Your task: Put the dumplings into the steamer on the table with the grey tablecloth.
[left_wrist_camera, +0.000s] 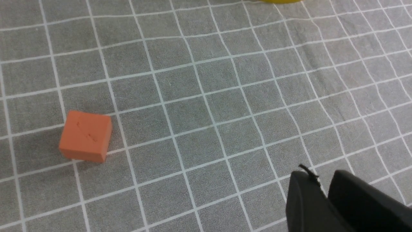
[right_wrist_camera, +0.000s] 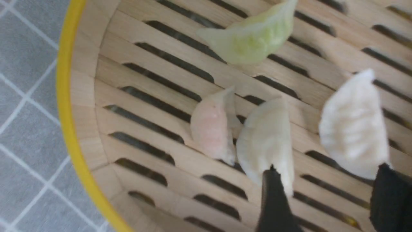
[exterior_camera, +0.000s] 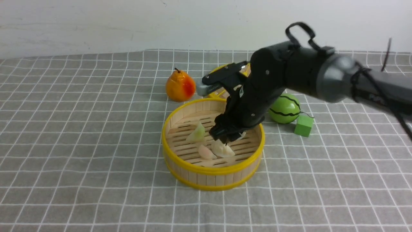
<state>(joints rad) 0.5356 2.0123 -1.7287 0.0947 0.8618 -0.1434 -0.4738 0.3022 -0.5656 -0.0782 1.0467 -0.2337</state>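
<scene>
Now, right hand (exterior_camera: pixel 225 137): down inside the steamer (exterior_camera: pixel 212 169), spread, pinching nothing.
Left hand (left_wrist_camera: pixel 322 180): well above the tablecloth (left_wrist_camera: pixel 193 96), pressed together on nothing.
Dumplings (exterior_camera: pixel 206 151): all four lie on the slats: green (right_wrist_camera: pixel 251 42), pink (right_wrist_camera: pixel 210 129), cream (right_wrist_camera: pixel 267 141), white (right_wrist_camera: pixel 352 125).
Risk: white sits against one fingertip (right_wrist_camera: pixel 389 199) and cream is just by the other. A skewed lift could drag either up or flick it over the rim.
Edges: the wall stands all round the hand, so I'd want it to rise straight before swinging.
Room: tabletop (exterior_camera: pixel 80 145) open to the left and front. Pear (exterior_camera: pixel 180 85), melon (exterior_camera: pixel 285 109) and green cube (exterior_camera: pixel 303 125) crowd the back and right.
</scene>
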